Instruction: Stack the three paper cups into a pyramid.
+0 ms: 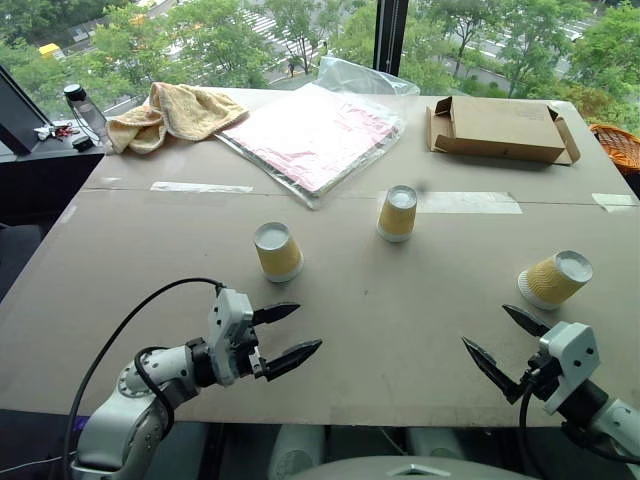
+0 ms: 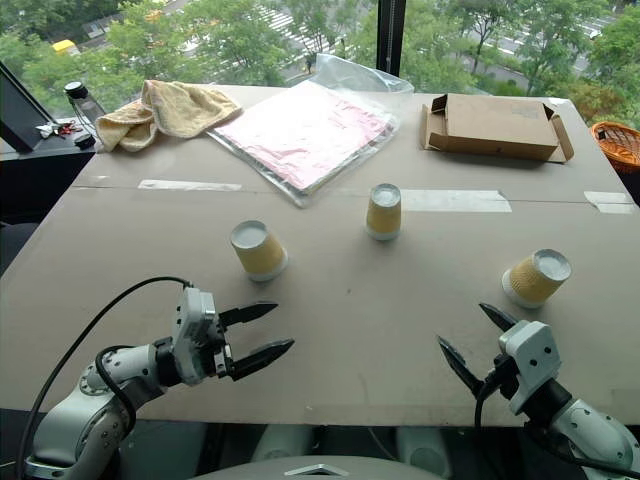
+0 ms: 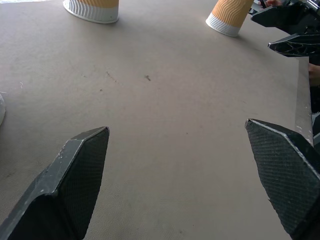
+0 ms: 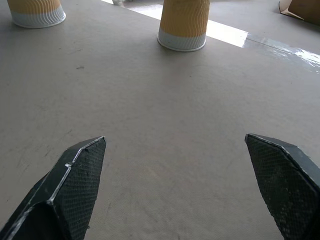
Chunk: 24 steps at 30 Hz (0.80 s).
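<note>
A: Here we are over the brown tabletop (image 1: 360, 330), and all three paper cups stand upside down and well apart from one another, nothing stacked.

B: Start on the left. The left gripper (image 1: 287, 335) hovers low over the near edge, jaws spread wide, grasping nothing.

A: And the left cup (image 1: 277, 250) sits just ahead of it, close beyond the fingertips but not touching.

B: The middle cup (image 1: 397, 213) is farther out, ahead of both grippers and roughly between them, next to a strip of pale tape (image 1: 465, 203).

A: Over on the right, the right gripper (image 1: 500, 345) is released too, black fingers splayed, empty, angled inward over the tabletop.

B: The right cup (image 1: 555, 279) looks tilted from up here, white base toward us, just ahead of that gripper and a touch to its outer side.

A: From the right wrist you see two cups ahead across bare tabletop, both mouth-down.

B: Beyond the cups, well out of reach of either gripper: a pink sheet in a clear sleeve (image 1: 312, 135), a cardboard box (image 1: 500, 130), a tan towel (image 1: 175, 112) at the far left corner, and an orange basket (image 1: 620, 145) at the far right edge.
</note>
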{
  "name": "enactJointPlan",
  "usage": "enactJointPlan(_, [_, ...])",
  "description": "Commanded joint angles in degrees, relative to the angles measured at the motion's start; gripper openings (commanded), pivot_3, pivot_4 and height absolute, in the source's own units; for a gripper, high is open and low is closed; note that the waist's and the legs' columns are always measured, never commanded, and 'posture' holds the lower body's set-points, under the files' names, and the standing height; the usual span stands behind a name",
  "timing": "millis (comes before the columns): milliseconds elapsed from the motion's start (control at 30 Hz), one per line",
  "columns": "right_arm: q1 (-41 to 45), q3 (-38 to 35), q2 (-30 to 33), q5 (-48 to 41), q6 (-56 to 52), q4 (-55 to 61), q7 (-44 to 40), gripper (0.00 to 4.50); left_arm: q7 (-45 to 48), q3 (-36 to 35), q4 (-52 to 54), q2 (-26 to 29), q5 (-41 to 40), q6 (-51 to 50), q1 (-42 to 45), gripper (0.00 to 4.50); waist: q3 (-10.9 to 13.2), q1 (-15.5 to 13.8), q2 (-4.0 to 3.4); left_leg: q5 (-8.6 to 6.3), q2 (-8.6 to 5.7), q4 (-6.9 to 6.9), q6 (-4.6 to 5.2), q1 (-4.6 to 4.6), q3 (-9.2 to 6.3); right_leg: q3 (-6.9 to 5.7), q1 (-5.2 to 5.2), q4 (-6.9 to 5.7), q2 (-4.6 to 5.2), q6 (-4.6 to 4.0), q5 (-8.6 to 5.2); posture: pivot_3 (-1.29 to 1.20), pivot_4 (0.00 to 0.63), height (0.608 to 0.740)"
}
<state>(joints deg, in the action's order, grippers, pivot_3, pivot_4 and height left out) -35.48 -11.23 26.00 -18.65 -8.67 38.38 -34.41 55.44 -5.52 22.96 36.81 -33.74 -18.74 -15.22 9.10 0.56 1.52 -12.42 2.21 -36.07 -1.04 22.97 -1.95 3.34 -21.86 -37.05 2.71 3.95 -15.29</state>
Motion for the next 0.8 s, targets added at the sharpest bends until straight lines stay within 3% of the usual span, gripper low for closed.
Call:
enactJointPlan(33, [1.7, -0.5, -0.1, -2.6, -0.3, 1.7, 0.0, 4.4, -0.8, -1.4, 2.7, -0.6, -3.4, -1.3, 2.0, 4.5, 0.0, 0.0, 0.0, 0.0, 0.0, 0.0, 0.0, 0.0, 0.0, 0.0, 0.0, 0.0, 0.0, 0.0, 0.0, 0.0, 0.15, 0.74])
enactJointPlan(200, [9.3, 2.6, 1.5, -7.2, -1.4, 2.0, -3.8, 4.4, -4.0, -6.5, 0.3, -3.0, -7.6, -2.6, 2.8, 4.5, 0.0, 0.4, -0.01, 0.0, 0.02, -0.04, 0.01, -0.05, 0.03, 0.01, 0.04, 0.0, -0.01, 0.02, 0.01, 0.0, 0.15, 0.74])
enactJointPlan(433, [14.5, 6.0, 6.3, -14.4, -3.4, 6.8, -10.7, 4.4, -6.1, -14.3, -5.4, -3.1, -7.4, -1.4, 2.5, 4.5, 0.0, 0.1, -0.01, -0.04, -0.01, 0.1, 0.07, -0.02, -0.06, -0.11, 0.02, 0.02, -0.07, -0.18, 0.11, 0.0, 0.15, 0.74])
enactJointPlan(800, [9.7, 6.1, 9.2, -14.8, -1.5, 8.1, -14.0, 4.4, -5.3, -11.4, -14.5, 0.0, -1.3, -0.3, 16.5, 4.5, 0.0, -0.3, 0.11, -0.04, -0.03, -0.05, 0.07, -0.08, -0.05, -0.14, 0.16, 0.03, -0.06, -0.01, 0.02, 0.0, 0.15, 0.74])
